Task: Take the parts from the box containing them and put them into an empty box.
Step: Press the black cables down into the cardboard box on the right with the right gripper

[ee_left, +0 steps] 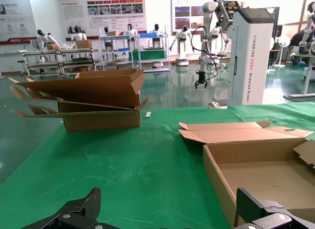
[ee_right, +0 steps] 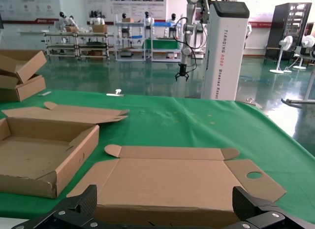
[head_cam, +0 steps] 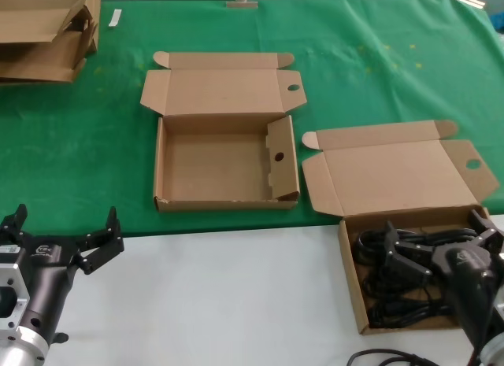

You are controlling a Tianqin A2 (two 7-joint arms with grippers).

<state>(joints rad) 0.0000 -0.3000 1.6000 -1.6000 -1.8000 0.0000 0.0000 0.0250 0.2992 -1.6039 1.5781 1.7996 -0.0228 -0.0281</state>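
The box containing the parts (head_cam: 351, 281) sits at the near right with its lid (head_cam: 402, 173) laid open on the green cloth. Black cable bundles (head_cam: 378, 303) lie inside it. My right gripper (head_cam: 435, 228) is open and hovers just over these cables, holding nothing; in the right wrist view (ee_right: 166, 204) it faces the open lid (ee_right: 172, 177). The empty box (head_cam: 224, 165), with its holed inner flap (head_cam: 278, 156), stands in the middle. My left gripper (head_cam: 65, 224) is open and empty at the near left; in the left wrist view (ee_left: 170, 209) it is beside that box (ee_left: 216, 175).
A stack of open cardboard boxes stands at the far left corner, also showing in the left wrist view (ee_left: 93, 98). A black cable (head_cam: 386, 356) lies on the white table in front of the full box. Green cloth covers the far table.
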